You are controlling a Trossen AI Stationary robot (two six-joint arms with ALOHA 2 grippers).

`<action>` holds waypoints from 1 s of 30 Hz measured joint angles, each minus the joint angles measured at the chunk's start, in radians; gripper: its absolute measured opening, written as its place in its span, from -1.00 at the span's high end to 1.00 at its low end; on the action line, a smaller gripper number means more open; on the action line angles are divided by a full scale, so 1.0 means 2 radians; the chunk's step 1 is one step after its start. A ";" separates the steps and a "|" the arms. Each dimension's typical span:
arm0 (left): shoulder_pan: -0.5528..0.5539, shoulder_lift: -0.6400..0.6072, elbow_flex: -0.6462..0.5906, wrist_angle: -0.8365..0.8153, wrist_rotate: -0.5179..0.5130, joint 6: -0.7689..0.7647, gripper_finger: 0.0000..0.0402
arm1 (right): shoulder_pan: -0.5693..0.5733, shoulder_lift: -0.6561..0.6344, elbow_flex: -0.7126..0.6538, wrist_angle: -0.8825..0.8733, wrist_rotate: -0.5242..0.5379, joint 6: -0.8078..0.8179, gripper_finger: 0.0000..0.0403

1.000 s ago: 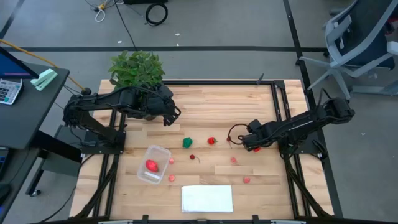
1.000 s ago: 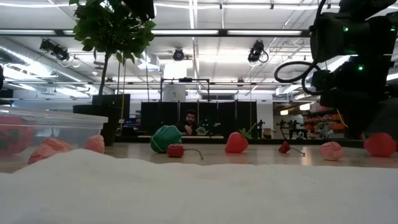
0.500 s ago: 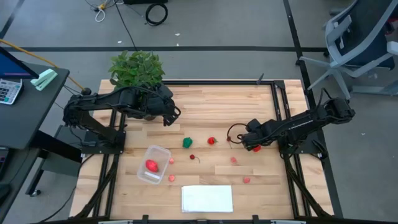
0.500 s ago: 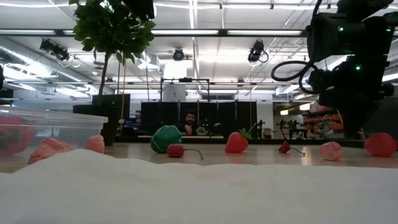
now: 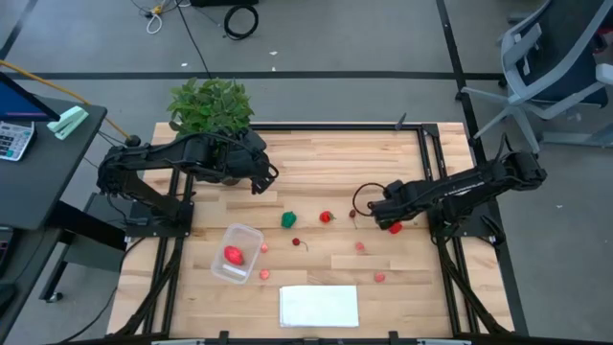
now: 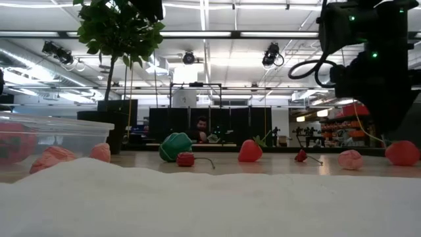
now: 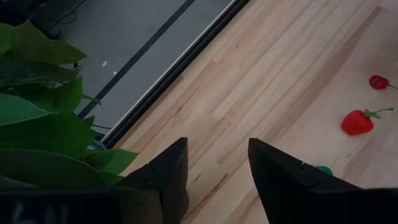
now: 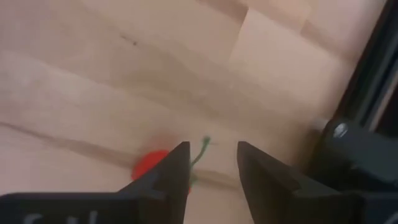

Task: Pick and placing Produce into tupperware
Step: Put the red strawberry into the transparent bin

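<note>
The clear tupperware [image 5: 237,253] stands at the table's near left with one red piece [image 5: 233,254] inside. Loose produce lies on the wood: a green piece [image 5: 288,219], a red strawberry [image 5: 326,218], a cherry [image 5: 296,241] and several small pink pieces. A red piece with a green stem [image 8: 151,163] lies on the table just below my right gripper [image 8: 211,168]. That gripper is open, points steeply down and holds nothing. My left gripper [image 7: 217,168] hangs open high over the far left, beside the potted plant [image 5: 213,105].
A flat white sheet [image 5: 319,306] lies at the near edge, in the middle. The leafy plant stands at the far left corner. The table's dark frame rail [image 8: 373,93] runs close to my right gripper. Bare wood lies between the two arms.
My right gripper has risen a little above the table and tipped, with its cable loop shifting along. The red piece below it has stayed on the wood.
</note>
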 joint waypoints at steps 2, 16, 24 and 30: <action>0.000 0.000 0.000 -0.007 0.000 0.000 0.13 | 0.008 0.000 -0.002 0.006 -0.002 0.019 0.30; -0.002 0.000 0.000 -0.018 0.000 0.000 0.14 | 0.057 0.001 -0.008 0.016 0.037 0.124 0.30; -0.001 0.000 0.000 -0.018 0.000 0.000 0.13 | 0.069 0.001 -0.048 0.044 0.033 0.153 0.30; -0.001 0.000 0.000 -0.018 0.000 0.000 0.13 | 0.068 0.001 -0.051 0.059 0.043 0.153 0.30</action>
